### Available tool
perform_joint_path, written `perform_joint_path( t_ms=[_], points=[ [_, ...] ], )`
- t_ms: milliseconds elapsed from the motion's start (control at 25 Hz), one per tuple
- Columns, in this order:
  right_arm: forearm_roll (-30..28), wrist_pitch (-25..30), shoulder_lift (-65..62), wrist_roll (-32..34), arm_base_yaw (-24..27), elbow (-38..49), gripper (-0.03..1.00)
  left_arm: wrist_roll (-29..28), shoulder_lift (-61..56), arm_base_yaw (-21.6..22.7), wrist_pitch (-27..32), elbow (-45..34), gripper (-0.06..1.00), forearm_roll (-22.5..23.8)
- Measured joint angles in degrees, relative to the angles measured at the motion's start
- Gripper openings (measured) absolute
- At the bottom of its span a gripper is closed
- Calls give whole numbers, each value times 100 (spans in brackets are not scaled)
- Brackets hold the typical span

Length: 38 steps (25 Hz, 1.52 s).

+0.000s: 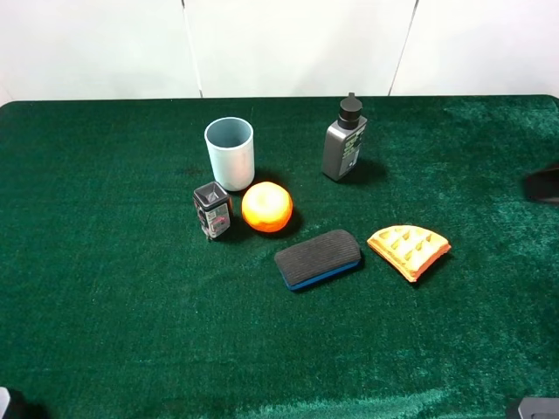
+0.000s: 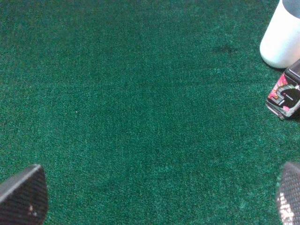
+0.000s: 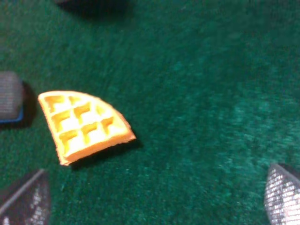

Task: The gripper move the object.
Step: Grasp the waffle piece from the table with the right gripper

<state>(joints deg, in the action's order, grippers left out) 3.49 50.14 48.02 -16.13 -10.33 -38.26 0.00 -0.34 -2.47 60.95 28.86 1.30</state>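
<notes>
Waffle wedge (image 1: 409, 250) is lying flat on the green bench (image 1: 105, 305), pockets facing up, right of the middle and nearer the right edge than the left. Its square corner is pointing toward the near edge and its curved side is facing the far edge. Its long axis, from tip to tip, is running roughly along the near edge, with the right tip sitting slightly nearer.

Just left of it, with a narrow strip of cloth between, a black eraser (image 1: 318, 258) with a blue base is lying flat.

One of each thing is showing: one waffle wedge, one eraser, one orange ball (image 1: 266, 207), one pale blue cup (image 1: 230, 153), one grey bottle (image 1: 344, 144) with a black cap, and one small patterned box (image 1: 212, 209). The cup, box and ball are clustering near the middle, while the bottle is standing upright toward the far edge, behind the wedge.

Two grippers are showing, one in each wrist view. The right gripper (image 3: 154, 196) is hovering with its fingers spread wide, holding nothing; the wedge is lying ahead of it, nearer one fingertip (image 3: 26, 197) than the other and touching neither. The left gripper (image 2: 157, 194) is likewise gaping over bare cloth, with the cup and box at the margin of its view.
</notes>
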Motion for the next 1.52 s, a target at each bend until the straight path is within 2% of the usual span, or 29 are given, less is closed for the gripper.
perform_joint_path(
  t_ms=[360,680,840,1040,1320,1520],
  points=[
    [825,-517,1195,-976,1,-11,70,0,0,0,0,0,99,0],
    [1237,-727,1840,-1614,1,-11,70,0,0,0,0,0,99,0],
    [1268,-775,2053,-1700,-78,-11,70,0,0,0,0,0,99,0],
    [1049,-860,2454,-1693,-551,-11,70,0,0,0,0,0,99,0],
    [986,-1296,3155,-1655,-1072,-11,70,0,0,0,0,0,99,0],
    [974,-1590,3642,-1655,-1131,-17,70,0,0,0,0,0,99,0]
  ],
)
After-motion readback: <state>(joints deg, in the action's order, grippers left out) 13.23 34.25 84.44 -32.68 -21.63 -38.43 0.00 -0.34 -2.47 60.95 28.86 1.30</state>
